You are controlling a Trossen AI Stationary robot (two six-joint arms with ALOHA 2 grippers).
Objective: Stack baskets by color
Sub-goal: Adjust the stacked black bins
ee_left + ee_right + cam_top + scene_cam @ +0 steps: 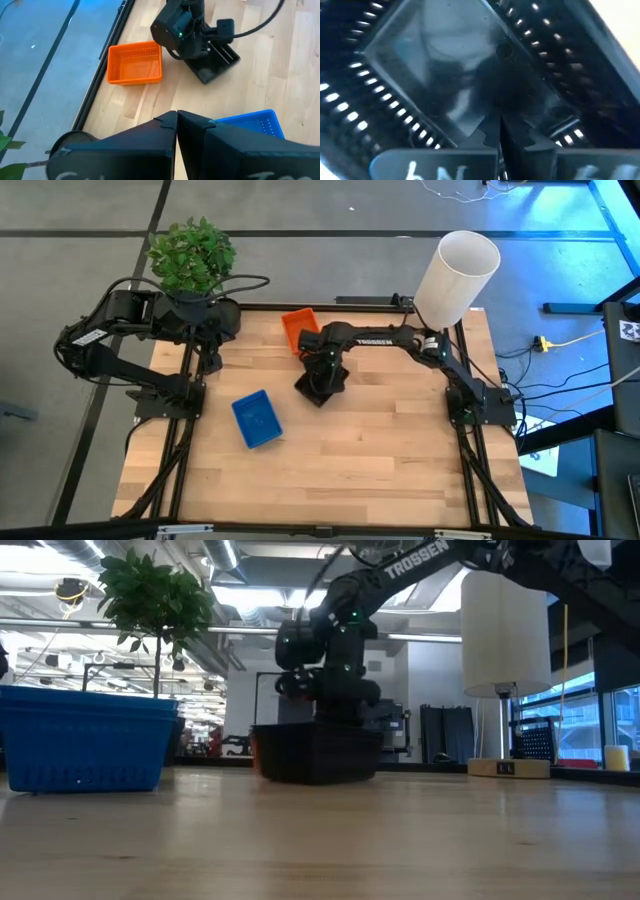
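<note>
The right gripper (322, 387) has its fingers pinched on the black basket (315, 752), probably light, stiff plastic best held by the wall.

- Table (380, 470): pale wood planks, smooth, a bit shiny.
- Orange basket (135, 62): plastic with tiny holes.
- Blue basket (85, 745): same holey plastic.
- Black basket (435, 95): shiny plastic floor, slotted walls.

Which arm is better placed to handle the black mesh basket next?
Right. The right gripper is down inside the black perforated plastic basket at mid-table, fingers shut, seemingly on its wall. The left gripper, shut, waits by the table's left edge.
</note>
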